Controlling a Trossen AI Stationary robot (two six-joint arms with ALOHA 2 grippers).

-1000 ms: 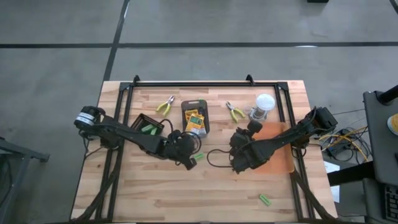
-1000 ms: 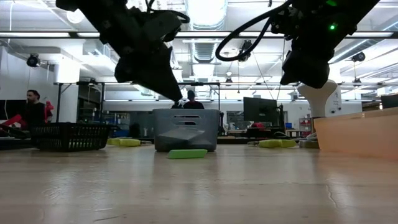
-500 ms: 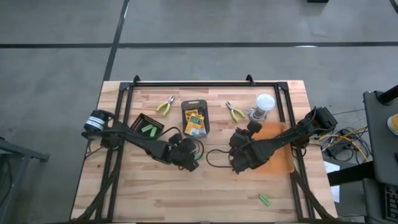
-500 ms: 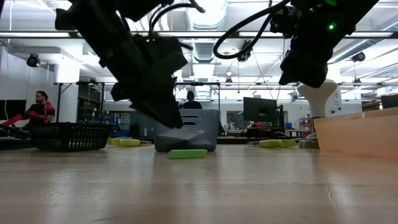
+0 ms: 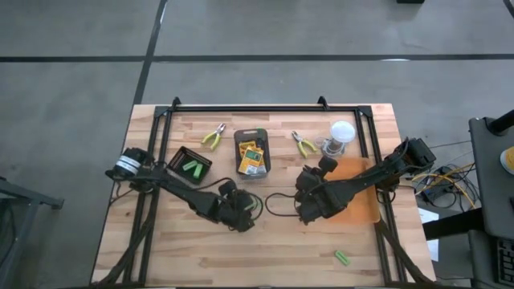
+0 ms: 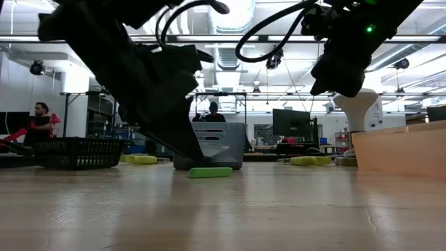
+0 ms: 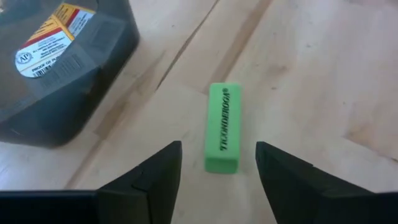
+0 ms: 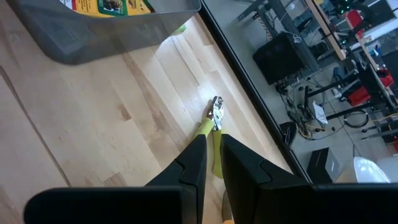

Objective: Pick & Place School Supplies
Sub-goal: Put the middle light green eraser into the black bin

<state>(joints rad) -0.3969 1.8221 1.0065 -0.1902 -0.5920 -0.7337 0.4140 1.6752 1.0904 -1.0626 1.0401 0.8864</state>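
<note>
On the bench [image 5: 201, 257] lie four green sticks [image 7: 222, 127], two pliers [image 5: 213, 136] and one tray [image 5: 262, 152] of crayon boxes [image 5: 251, 155]. Left pincer [image 7: 217, 171] stands apart astride one stick; right pincer [image 8: 212, 165] is together.

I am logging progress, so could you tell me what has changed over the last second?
The left gripper has come down toward the table and opened; its fingers now stand either side of the green stick, not yet gripping it. The stick lies where it was, beside the grey tray. The right gripper stayed shut, off the table.
</note>
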